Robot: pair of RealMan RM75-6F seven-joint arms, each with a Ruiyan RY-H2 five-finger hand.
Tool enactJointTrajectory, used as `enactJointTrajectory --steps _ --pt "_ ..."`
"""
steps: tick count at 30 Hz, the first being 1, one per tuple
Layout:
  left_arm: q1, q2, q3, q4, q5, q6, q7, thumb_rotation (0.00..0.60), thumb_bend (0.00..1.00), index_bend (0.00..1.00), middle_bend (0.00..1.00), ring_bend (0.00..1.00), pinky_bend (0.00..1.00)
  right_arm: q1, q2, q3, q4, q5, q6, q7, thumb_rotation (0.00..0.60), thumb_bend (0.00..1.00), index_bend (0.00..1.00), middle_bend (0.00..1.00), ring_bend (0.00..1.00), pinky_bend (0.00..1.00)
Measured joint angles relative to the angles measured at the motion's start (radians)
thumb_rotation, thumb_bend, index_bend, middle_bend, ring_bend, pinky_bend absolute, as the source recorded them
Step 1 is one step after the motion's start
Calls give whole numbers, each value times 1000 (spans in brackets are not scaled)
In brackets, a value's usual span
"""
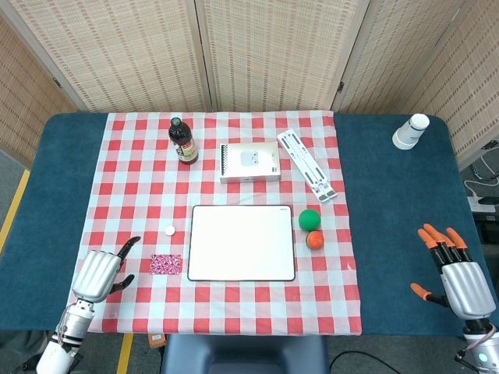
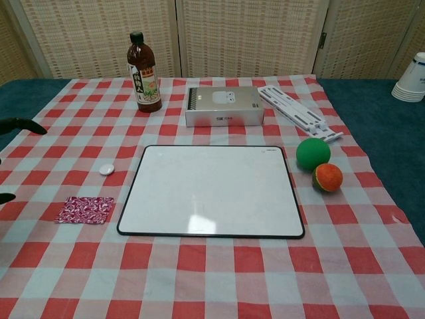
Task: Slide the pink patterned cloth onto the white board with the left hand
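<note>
Left hand (image 1: 100, 273) beside one pink cloth (image 1: 165, 264); one white board (image 1: 242, 242); two balls (image 1: 310, 220).

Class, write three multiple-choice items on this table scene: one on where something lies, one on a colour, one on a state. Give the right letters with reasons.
1. Where does the pink cloth lie?
A. on the white board
B. left of the white board
C. beside the cups

2. What colour is the ball nearer the bottle?
A. green
B. blue
C. yellow

3. The left hand:
A. holds the cloth
B. presses the board
C. touches nothing on the table

Answers: 1 B, it lies off the white board's left edge. 2 A, the green ball sits above the orange one. 3 C, the left hand is apart from the cloth.
</note>
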Motion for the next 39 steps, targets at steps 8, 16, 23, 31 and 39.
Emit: enactJointTrajectory --steps 8,16,23,31,39 --pt "-80 19 -38 -73 -187 -158 139 600 205 275 982 980 964 3 7 -2 1 -3 -2 15 600 0 0 2 0 0" --pt "-106 -106 -73 -20 -328 -144 231 600 204 294 984 981 965 4 9 4 5 8 -2 27 600 0 0 2 0 0" --pt "-129 -125 -68 6 -379 -152 279 600 205 259 988 982 964 5 11 4 4 9 -3 32 600 0 0 2 0 0" --pt "-143 -132 -87 11 -504 -177 280 600 203 283 991 984 966 10 13 5 1 17 -20 34 600 0 0 2 0 0" --pt "-146 -112 -111 -99 -625 -131 309 600 204 293 993 988 968 22 17 6 -1 24 -44 42 600 0 0 2 0 0"
